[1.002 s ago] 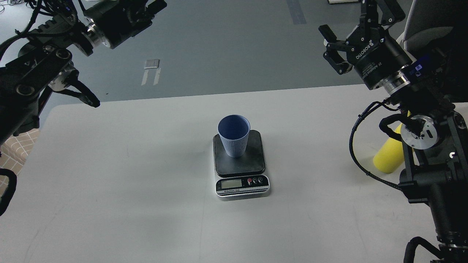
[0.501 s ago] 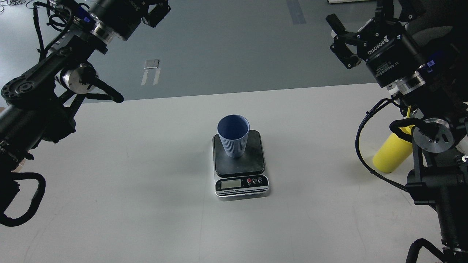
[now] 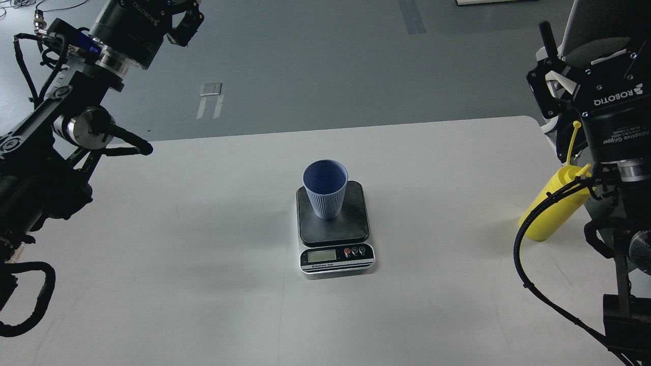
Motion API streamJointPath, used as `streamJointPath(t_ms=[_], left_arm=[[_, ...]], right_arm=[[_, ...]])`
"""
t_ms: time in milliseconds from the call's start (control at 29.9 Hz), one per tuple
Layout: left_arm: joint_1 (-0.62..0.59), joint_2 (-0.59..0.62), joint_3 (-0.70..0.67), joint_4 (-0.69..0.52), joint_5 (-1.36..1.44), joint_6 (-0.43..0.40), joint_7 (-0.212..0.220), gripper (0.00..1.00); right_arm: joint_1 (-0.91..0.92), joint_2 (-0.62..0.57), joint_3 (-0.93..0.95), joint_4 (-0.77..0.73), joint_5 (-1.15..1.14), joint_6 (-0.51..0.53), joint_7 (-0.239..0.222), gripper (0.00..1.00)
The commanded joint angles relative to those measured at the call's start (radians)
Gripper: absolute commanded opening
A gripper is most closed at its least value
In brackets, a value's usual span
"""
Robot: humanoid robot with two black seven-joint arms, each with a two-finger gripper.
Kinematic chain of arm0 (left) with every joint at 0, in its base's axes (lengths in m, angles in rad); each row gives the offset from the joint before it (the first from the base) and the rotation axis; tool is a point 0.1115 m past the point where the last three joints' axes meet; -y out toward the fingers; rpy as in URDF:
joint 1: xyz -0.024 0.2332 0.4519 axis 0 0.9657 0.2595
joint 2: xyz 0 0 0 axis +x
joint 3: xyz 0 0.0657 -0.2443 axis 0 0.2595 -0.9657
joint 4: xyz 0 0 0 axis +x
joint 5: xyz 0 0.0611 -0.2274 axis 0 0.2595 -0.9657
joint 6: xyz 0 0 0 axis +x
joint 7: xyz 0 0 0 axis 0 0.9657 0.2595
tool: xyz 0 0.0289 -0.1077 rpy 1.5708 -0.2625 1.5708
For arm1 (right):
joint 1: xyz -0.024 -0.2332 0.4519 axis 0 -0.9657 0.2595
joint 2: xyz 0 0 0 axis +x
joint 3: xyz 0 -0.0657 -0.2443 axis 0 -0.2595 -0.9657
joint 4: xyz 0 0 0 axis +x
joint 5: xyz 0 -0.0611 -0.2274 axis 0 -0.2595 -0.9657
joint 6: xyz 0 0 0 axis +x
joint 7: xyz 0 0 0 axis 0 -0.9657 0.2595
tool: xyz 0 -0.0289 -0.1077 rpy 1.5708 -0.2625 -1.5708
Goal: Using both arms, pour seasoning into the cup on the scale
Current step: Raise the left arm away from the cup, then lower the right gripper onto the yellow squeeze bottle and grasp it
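The muted-blue ribbed cup stands upright and empty on the dark platform of the scale, mid-table. The yellow seasoning bottle stands tilted at the table's right edge, its tether strap sticking up, partly hidden behind my right arm. My right gripper is raised above and behind the bottle, open and empty, with one finger showing. My left gripper is high at the far left, cut off by the top edge, away from everything.
The white table ends in a far edge behind the scale, with grey floor beyond. Black cables loop off both arms near the side edges. A grey chair back stands behind my right gripper.
My right gripper has swung right and turned upright, uncovering the bottle's top and strap. My left gripper has moved left. The cup, scale and bottle have not moved.
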Motion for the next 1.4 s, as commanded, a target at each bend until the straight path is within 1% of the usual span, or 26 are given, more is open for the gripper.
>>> streamJointPath(t_ms=[0, 67, 267, 401, 535, 702, 735, 835, 1236, 1370], left_arm=[[0.03, 0.006, 0.01, -0.008, 0.008, 0.0, 0.0, 0.98], [0.041, 0.006, 0.016, -0.009, 0.013, 0.0, 0.0, 0.98], [0.057, -0.006, 0.018, -0.023, 0.017, 0.0, 0.0, 0.98], [0.062, -0.008, 0.018, -0.023, 0.054, 0.0, 0.0, 0.98], [0.085, -0.003, 0.018, -0.031, 0.089, 0.0, 0.0, 0.98], [0.094, 0.011, 0.018, -0.046, 0.089, 0.0, 0.0, 0.98], [0.094, 0.012, 0.018, -0.047, 0.089, 0.0, 0.0, 0.98], [0.105, 0.012, 0.018, -0.05, 0.089, 0.0, 0.0, 0.98], [0.128, 0.015, 0.018, -0.063, 0.111, 0.0, 0.0, 0.98], [0.127, 0.038, 0.016, -0.09, 0.111, 0.0, 0.0, 0.98]], right_arm=[[-0.107, 0.0, -0.01, -0.012, 0.152, 0.004, -0.003, 0.99], [-0.187, 0.0, -0.02, -0.013, 0.255, 0.005, -0.004, 0.99], [-0.299, 0.0, -0.069, -0.016, 0.318, 0.005, -0.007, 0.99], [-0.331, 0.0, -0.076, -0.019, 0.359, 0.005, -0.024, 0.99], [-0.373, 0.0, -0.075, -0.05, 0.387, 0.005, -0.02, 0.99], [-0.4, 0.0, -0.075, -0.128, 0.465, 0.005, -0.013, 0.99], [-0.4, 0.0, -0.075, -0.168, 0.467, 0.005, -0.01, 1.0], [-0.4, 0.0, -0.075, -0.214, 0.468, 0.005, -0.009, 0.99], [-0.4, 0.0, -0.095, -0.331, 0.467, 0.005, 0.002, 0.99], [-0.38, 0.0, -0.11, -0.384, 0.464, 0.005, 0.005, 0.99]])
